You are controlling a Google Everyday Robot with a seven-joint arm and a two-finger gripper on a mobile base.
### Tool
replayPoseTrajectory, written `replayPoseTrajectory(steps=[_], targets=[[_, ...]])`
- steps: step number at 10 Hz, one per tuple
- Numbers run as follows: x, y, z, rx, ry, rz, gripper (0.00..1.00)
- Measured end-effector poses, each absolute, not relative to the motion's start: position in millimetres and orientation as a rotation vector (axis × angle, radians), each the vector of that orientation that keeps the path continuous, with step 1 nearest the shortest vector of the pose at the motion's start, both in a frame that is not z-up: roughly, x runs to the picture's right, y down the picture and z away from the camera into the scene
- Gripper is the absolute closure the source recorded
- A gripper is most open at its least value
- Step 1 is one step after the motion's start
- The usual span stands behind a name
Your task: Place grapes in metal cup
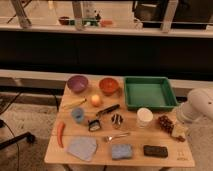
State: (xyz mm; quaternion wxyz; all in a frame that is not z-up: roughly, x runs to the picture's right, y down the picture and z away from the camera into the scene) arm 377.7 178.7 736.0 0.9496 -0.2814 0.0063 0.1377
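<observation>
Gripper (178, 131) sits low over the right edge of the table (100, 159), at the end of the white arm (200, 105) that reaches in from the right. Whether it is open or closed, or has hold of anything, I cannot tell.

Along the near edge lie a grey-blue cloth (82, 148), a blue sponge (121, 151) and a black block (155, 150). A red chili (61, 134) lies by the left edge, and a silver utensil (116, 136) rests mid-table.

In the next row, left to right, stand a blue cup (77, 115), a small black item (94, 125), the metal cup (117, 120) and a white cup (144, 117). The grapes (165, 123) lie on the table right of the white cup, just beside the gripper and well apart from the metal cup.

Further back are a black-handled tool (107, 110), an orange fruit (96, 100) and a yellow item (75, 104).

At the far edge sit a purple bowl (77, 83), an orange bowl (109, 86) and a green tray (149, 106).
</observation>
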Motion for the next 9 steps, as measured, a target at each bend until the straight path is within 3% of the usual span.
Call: replayPoseTrajectory(steps=[9], targets=[[415.1, 199.4, 786.4, -0.597, -0.040, 0.289, 0.20]])
